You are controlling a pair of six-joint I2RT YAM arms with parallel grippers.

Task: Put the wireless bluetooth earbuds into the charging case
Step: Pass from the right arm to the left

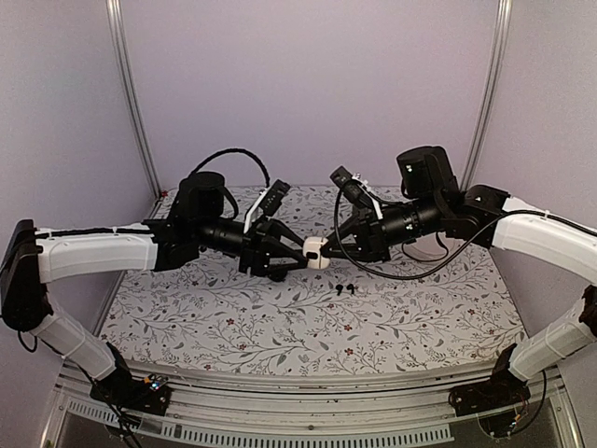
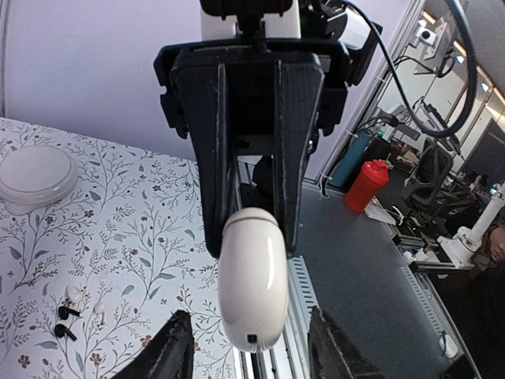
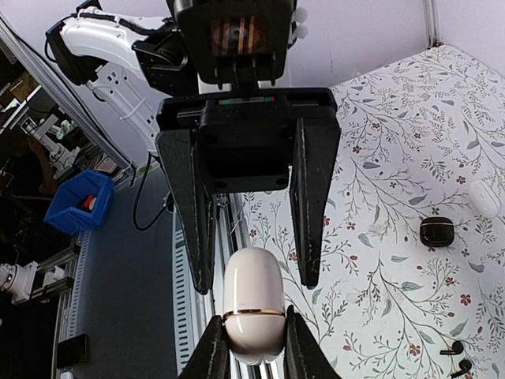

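— Where do the two grippers stand?
— Over the middle of the tabletop [image 1: 187, 317], nose to nose. The right gripper [image 3: 254, 347] is clamped on the white charging case [image 3: 253, 304]. The left gripper [image 2: 248, 335] is spread, one finger on either side of the case, not touching.
— And the black earbuds [image 1: 351, 290]?
— On the tabletop beneath, slightly toward the near edge.
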